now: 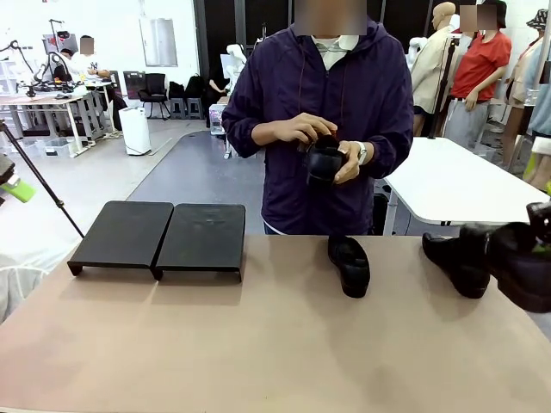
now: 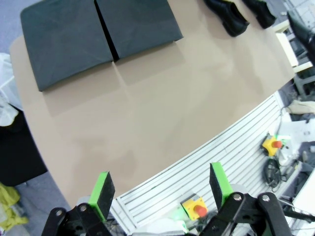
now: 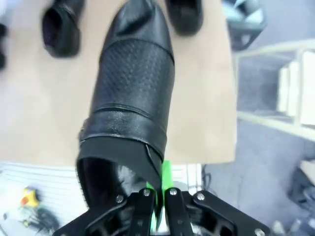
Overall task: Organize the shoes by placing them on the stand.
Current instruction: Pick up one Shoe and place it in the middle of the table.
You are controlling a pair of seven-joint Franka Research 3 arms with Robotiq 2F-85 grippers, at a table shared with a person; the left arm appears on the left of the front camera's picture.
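At the right pincer [image 3: 158, 191], shoe [image 3: 135, 83] collar clamped, toe pointing away.

Tan table [image 1: 258, 344]; white table [image 1: 456, 185] behind; white air purifier [image 1: 135, 131] on floor; yellow emergency-stop box [image 2: 194, 206].

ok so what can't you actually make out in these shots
- Front view: the held shoe is cut off by the right edge.
- Front view: the person's hands cover much of the fourth shoe.
- Right wrist view: the table shoes are blurred and cut by the top edge. The held shoe also covers most of the pads of the right pincer.
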